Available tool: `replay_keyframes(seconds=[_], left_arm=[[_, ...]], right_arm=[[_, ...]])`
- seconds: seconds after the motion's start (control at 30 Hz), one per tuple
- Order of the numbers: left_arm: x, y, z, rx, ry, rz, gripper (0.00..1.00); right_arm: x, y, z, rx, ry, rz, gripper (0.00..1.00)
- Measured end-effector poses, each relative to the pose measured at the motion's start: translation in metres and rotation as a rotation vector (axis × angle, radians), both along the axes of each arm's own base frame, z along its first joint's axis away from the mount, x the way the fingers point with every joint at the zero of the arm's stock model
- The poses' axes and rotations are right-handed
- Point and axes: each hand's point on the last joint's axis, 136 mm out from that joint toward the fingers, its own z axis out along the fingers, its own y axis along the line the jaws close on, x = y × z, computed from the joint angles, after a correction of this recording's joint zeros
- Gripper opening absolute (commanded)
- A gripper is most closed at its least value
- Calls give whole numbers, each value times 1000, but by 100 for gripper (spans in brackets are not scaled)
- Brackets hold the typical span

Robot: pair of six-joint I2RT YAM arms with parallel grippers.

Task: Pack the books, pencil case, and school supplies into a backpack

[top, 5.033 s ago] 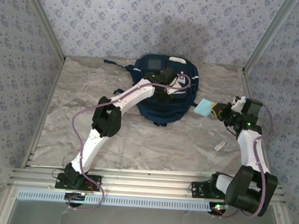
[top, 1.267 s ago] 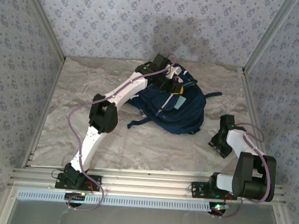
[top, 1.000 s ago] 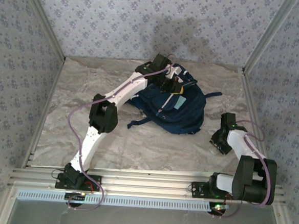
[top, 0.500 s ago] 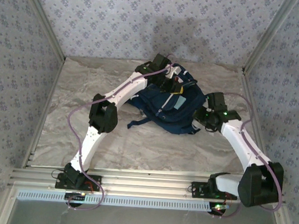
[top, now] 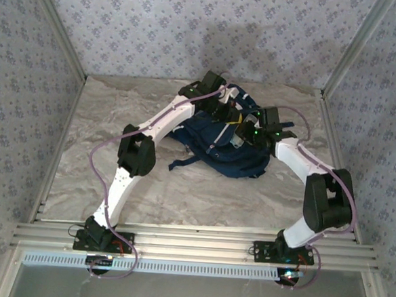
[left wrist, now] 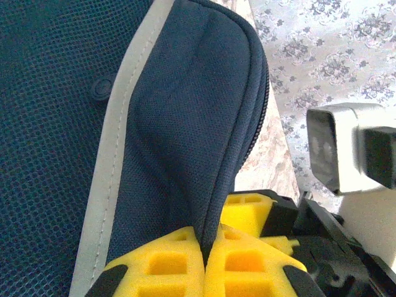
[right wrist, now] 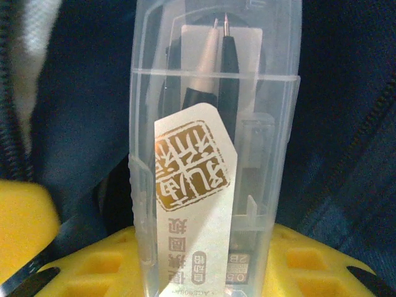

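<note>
The navy backpack (top: 244,162) lies at the back middle of the table. My left gripper (top: 233,115) is shut on the edge of its flap; in the left wrist view the yellow pads (left wrist: 167,266) pinch the dark fabric (left wrist: 185,124) beside a grey trim stripe. My right gripper (top: 242,134) hangs over the backpack's opening, shut on a clear plastic box of school supplies (right wrist: 213,154). The box has a white label with a gold stamp, and dark pointed tools inside. Navy fabric (right wrist: 86,93) lies right behind the box. The books and the pencil case are hidden.
A dark strap (top: 183,163) trails from the backpack toward the left. The marble table (top: 98,114) is bounded by patterned walls and a metal rail (top: 191,240) at the near edge. The right arm's yellow finger (left wrist: 247,210) sits close beside my left pads.
The right arm swung from the table's right side up and left to the backpack's opening, carrying the clear box. The left gripper kept hold of the flap without moving.
</note>
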Motion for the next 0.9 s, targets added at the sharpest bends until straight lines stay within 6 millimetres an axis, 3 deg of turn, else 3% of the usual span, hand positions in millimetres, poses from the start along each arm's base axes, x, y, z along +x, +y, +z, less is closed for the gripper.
replay_keyframes(seconds=[0.2,0.23,0.33,0.43,0.67,0.8,0.9], left_arm=[[10,6,0,6,-11,31,0],[11,7,0,8,-10,37,0],[16,11,-1,18,-19,57,0],[20,15,3,17,-20,73,0],[19,14,8,12,-21,78,0],[16,11,9,8,-20,76,0],[14,8,9,7,-18,72,6]], right_arm=[[19,9,-7,58,-8,-18,37],[21,10,-9,70,-6,-22,42],[27,12,-17,96,16,-36,69],[30,10,-21,106,28,-49,77],[27,3,-10,87,15,-50,74],[19,-8,12,68,-27,-50,60],[15,-10,34,68,-81,-35,57]])
